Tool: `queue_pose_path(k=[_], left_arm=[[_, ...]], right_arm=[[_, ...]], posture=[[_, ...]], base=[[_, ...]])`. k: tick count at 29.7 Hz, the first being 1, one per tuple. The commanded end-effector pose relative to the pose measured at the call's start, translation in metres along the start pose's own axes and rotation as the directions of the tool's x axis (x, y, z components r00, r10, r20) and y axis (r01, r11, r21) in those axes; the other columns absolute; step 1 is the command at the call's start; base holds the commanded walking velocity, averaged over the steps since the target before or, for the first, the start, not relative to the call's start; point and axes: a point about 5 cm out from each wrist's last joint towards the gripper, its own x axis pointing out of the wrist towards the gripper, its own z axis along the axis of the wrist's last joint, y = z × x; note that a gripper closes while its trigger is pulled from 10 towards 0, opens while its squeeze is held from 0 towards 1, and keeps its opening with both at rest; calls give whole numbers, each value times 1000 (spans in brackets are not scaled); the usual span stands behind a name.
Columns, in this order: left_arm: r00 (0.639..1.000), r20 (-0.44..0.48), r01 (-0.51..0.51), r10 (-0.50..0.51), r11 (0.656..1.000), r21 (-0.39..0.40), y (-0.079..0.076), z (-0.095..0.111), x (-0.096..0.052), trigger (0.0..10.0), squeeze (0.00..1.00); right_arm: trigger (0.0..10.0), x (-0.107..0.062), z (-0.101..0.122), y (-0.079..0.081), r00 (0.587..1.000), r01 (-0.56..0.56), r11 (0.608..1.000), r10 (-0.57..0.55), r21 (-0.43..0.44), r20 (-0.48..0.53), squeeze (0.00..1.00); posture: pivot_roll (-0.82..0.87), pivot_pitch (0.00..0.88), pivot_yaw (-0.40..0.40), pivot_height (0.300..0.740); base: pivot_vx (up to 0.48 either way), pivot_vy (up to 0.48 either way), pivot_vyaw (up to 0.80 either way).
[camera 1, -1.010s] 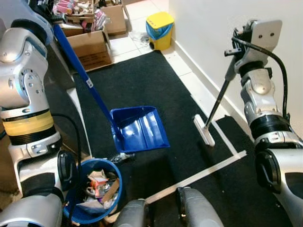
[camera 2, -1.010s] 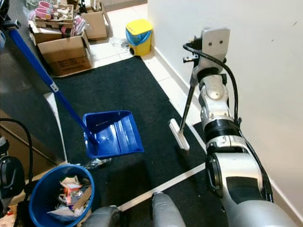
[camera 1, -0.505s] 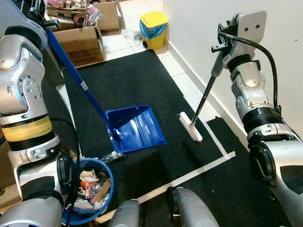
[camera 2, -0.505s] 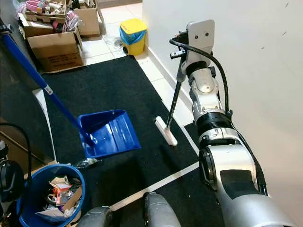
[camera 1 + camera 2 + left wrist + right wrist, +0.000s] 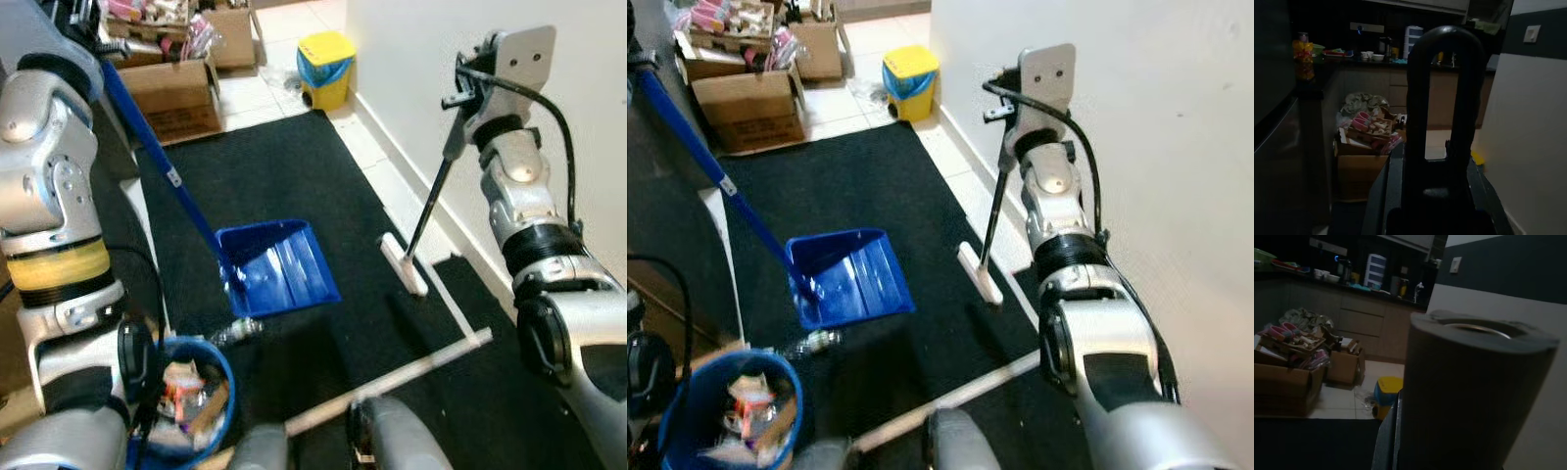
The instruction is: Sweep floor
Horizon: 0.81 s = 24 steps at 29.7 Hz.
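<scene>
Left gripper (image 5: 86, 22) holds the long blue handle of the dustpan (image 5: 276, 269), tilted in the air over the black mat (image 5: 294, 176) above a blue bin (image 5: 186, 401); right gripper (image 5: 468, 90) grasps the broom (image 5: 423, 220), head beside the wall; no readable writing.

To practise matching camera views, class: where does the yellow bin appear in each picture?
Left eye view: yellow bin at top centre, beside the wall.
Right eye view: top, left of centre.
Left wrist view: only a yellow sliver low by the wall.
Right wrist view: low centre.
Shared landmark: the cardboard box.
</scene>
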Motion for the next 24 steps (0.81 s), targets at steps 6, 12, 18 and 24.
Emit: queue_pose_path(k=[6,12,18,24], left_arm=[[998,54,22,-23,1000,19,-3,13,3,10000,0],[998,53,33,-34,999,21,-5,13,4,10000,0],[998,50,40,-41,999,22,-6,13,5,10000,0],[998,47,45,-46,999,22,-6,12,6,10000,0]], right_arm=[[10000,0,2,-6,999,35,999,-35,5,21,0],[10000,-2,1,-9,999,48,999,-48,2,21,0],[10000,-3,0,-12,998,57,998,-57,-3,18,0],[10000,-3,0,-12,998,62,998,-62,-7,19,0]], posture=[[62,0,-23,740],[60,0,-18,740],[57,0,-12,740],[59,0,-7,740]], base=[[409,0,0],[394,0,0],[355,0,0],[346,0,0]])
